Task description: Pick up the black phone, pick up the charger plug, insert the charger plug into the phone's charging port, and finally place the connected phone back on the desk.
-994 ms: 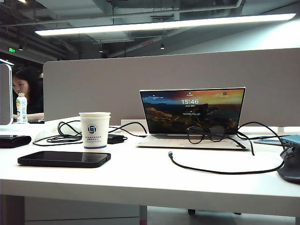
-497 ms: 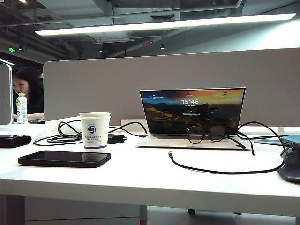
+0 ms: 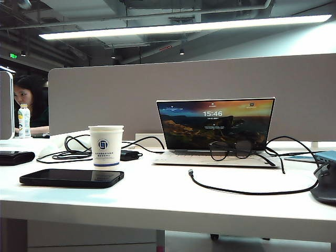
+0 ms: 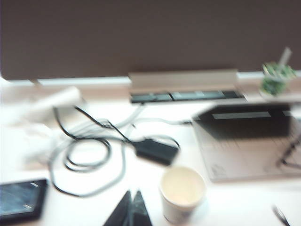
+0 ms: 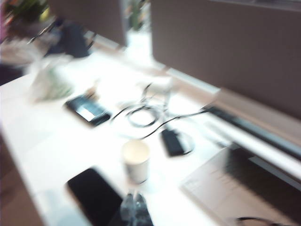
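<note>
The black phone [image 3: 72,178] lies flat on the white desk [image 3: 157,202], in front of a paper cup [image 3: 106,145]. The charger plug [image 3: 190,171] rests on the desk to its right, and its thin black cable curves away rightwards. Neither gripper shows in the exterior view. In the blurred left wrist view my left gripper [image 4: 132,194] hovers over the desk beside the cup [image 4: 182,193], fingers together and empty. The blurred right wrist view shows my right gripper [image 5: 135,200] shut and empty above the desk, with the phone [image 5: 94,193] just beside it.
An open laptop [image 3: 215,131] with glasses [image 3: 231,149] stands at the back. Behind the cup are a power brick [image 3: 129,155] and its coiled cables [image 3: 73,152]. A black case [image 3: 16,157] lies far left and a dark object [image 3: 325,184] far right. A grey partition [image 3: 157,89] backs the desk.
</note>
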